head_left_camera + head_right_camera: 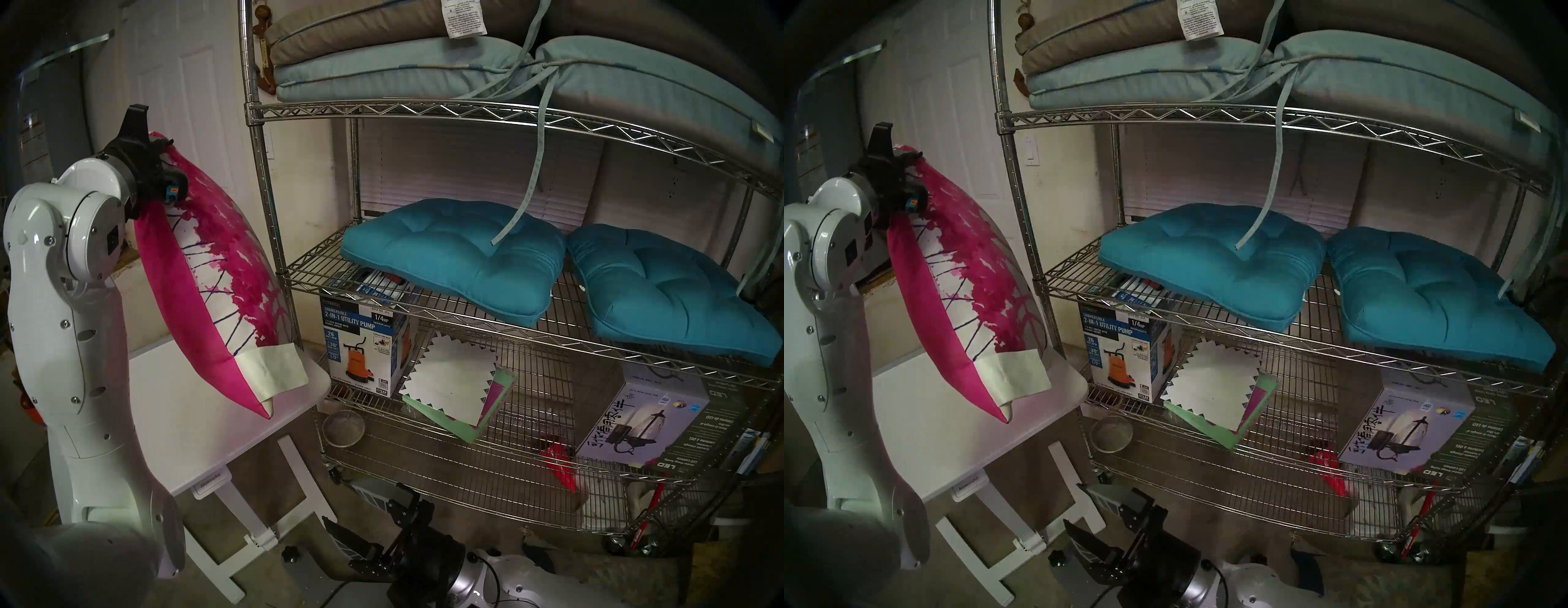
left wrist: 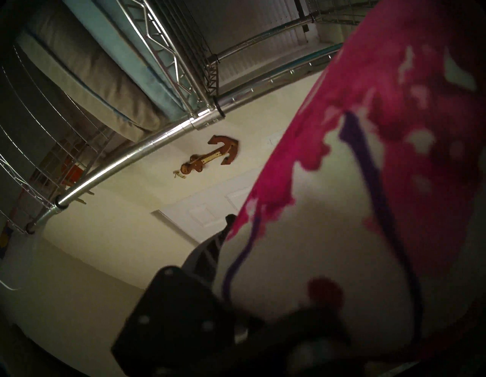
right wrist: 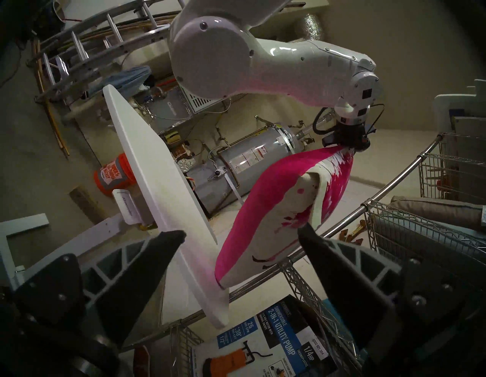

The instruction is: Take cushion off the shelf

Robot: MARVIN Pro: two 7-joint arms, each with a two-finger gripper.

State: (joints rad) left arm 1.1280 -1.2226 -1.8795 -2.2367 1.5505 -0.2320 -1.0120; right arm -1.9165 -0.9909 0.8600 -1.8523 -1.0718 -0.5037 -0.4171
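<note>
The cushion [image 1: 212, 263] [image 1: 962, 271], white with magenta splatter and a magenta back, hangs tilted to the left of the shelf [image 1: 424, 108] [image 1: 1166, 114], clear of its tiers. My left gripper [image 1: 159, 142] [image 1: 905, 155] [image 3: 347, 147] is shut on the cushion's top corner. The left wrist view is filled on its right by the cushion [image 2: 342, 210]. Its lower corner, with the long white label [image 1: 275, 369], hangs just over the small white table [image 1: 203, 424]; I cannot tell if it touches. My right gripper [image 1: 369, 518] [image 1: 1102, 522] [image 3: 242, 231] stands open and empty, low in front of the shelf.
Two teal seat cushions [image 1: 458, 254] [image 1: 670, 288] lie on the middle tier, and pale blue-grey pads [image 1: 382, 72] on the top one. A pump box [image 1: 365, 339] and a lantern box [image 1: 645, 424] stand on lower tiers. A water heater [image 3: 249, 168] and an orange bucket [image 3: 115, 176] stand behind the table.
</note>
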